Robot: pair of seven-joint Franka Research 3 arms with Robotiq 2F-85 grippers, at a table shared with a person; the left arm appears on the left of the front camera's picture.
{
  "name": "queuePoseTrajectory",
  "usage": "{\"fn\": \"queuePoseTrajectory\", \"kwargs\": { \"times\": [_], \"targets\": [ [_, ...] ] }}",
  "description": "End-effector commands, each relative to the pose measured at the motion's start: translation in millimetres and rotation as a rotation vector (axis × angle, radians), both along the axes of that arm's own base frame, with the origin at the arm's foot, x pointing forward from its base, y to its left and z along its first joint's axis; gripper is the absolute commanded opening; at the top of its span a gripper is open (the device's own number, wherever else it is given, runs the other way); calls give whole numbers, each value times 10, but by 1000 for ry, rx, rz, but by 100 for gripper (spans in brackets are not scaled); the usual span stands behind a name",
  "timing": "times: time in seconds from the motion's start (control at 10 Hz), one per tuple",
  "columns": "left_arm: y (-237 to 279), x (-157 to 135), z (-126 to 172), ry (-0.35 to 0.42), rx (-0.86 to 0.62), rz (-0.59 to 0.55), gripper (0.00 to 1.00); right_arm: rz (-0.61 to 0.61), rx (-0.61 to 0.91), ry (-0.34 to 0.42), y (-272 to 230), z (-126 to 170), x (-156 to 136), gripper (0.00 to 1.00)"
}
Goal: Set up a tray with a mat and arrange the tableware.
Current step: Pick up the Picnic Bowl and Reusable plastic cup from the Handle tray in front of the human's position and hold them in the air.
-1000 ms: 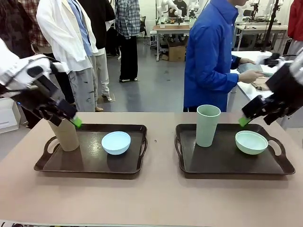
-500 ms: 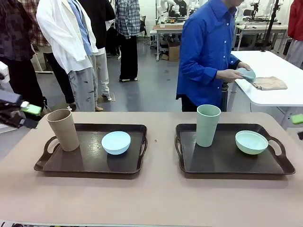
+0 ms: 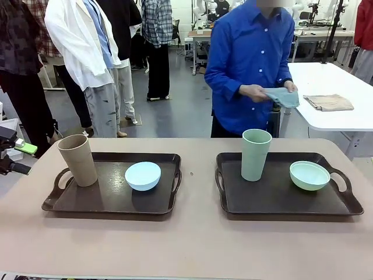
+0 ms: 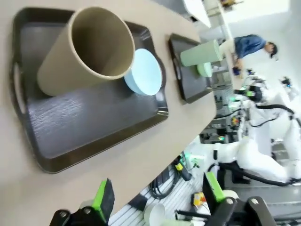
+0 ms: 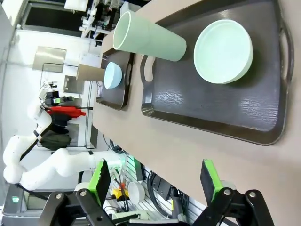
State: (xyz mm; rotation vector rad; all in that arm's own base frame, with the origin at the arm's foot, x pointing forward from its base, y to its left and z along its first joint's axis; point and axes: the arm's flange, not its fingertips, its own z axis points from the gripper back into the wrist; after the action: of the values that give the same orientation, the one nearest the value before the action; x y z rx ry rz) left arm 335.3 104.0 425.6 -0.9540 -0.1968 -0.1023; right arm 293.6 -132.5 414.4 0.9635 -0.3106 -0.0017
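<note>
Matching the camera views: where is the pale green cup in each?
Front view: pale green cup right of centre, on the right tray.
Left wrist view: cup upper right.
Right wrist view: cup top, left of centre.
Shared landmark: pale green bowl on the same tray.

The front camera faces across the table (image 3: 186,251) from the robot's side at mid range, while the rolled wrist cameras look past the left end effector (image 4: 156,193) and right end effector (image 5: 155,181) from beyond the table's edge, all three views sharing the left tray (image 3: 105,199) and right tray (image 3: 274,201).
</note>
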Motion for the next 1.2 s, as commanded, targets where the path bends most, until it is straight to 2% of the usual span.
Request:
{"fn": "queuePoseTrajectory", "kwargs": {
  "times": [0.0,1.1],
  "targets": [
    [49,-39,-13,-6,-34,2,100,-2,13,3,-58,-39,-27,100],
    [49,-39,-13,-6,-34,2,100,-2,13,3,-58,-39,-27,100]
  ]
}}
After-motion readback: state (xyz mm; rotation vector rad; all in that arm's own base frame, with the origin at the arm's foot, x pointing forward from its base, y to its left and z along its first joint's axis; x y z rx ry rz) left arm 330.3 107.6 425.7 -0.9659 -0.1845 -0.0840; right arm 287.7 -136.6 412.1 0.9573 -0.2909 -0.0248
